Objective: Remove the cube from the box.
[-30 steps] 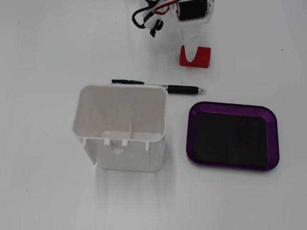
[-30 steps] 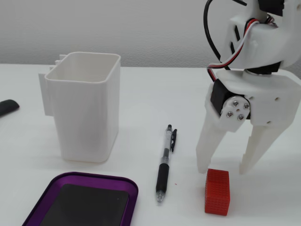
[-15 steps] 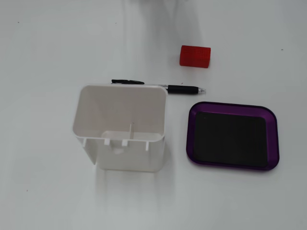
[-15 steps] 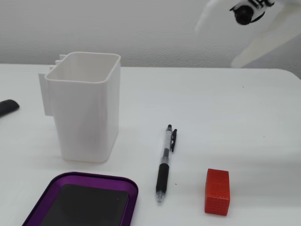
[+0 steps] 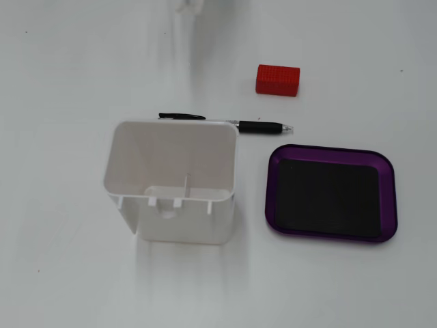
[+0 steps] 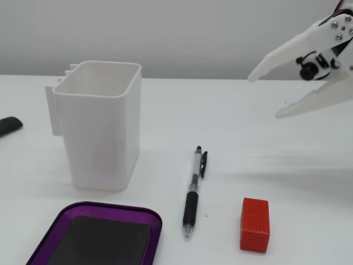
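The red cube (image 5: 278, 79) lies on the white table, outside the box; it also shows in the other fixed view (image 6: 255, 224) at the front right. The purple box (image 5: 387, 172), a shallow tray with a black floor, is empty and shows again at the bottom left of the other fixed view (image 6: 132, 212). My white gripper (image 6: 265, 95) hangs open and empty in the air at the upper right, well above and behind the cube. Only a blurred white bit of the arm (image 5: 188, 5) shows at the top edge of the fixed view from above.
A tall white plastic container (image 5: 171, 179) stands left of the box; it also shows in the other fixed view (image 6: 99, 132). A black pen (image 5: 263, 126) lies between the cube and the box, seen too in the other fixed view (image 6: 193, 193). A dark object (image 6: 8, 126) sits at the left edge.
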### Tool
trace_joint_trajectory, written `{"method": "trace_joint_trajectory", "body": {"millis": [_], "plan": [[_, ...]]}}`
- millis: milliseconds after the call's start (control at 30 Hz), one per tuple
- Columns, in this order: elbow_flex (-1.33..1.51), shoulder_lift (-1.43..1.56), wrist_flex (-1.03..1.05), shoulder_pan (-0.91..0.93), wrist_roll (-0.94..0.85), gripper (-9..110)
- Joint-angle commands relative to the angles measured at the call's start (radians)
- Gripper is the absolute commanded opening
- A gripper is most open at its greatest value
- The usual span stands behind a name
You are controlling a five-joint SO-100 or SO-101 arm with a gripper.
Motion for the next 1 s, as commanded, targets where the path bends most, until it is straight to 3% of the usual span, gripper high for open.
{"method": "trace_joint_trajectory", "body": {"millis": [0, 267, 433, 567, 967], "plan": [[0.046, 0.066, -0.005, 0.006, 0.008, 18], [0.164, 0.063, -0.002, 0.003, 0.008, 16], [0.218, 0.066, -0.002, 0.002, 0.000, 0], [0.314, 0.067, -0.009, 0.002, -0.083, 0], [0.344, 0.066, -0.015, 0.005, -0.091, 0]]}}
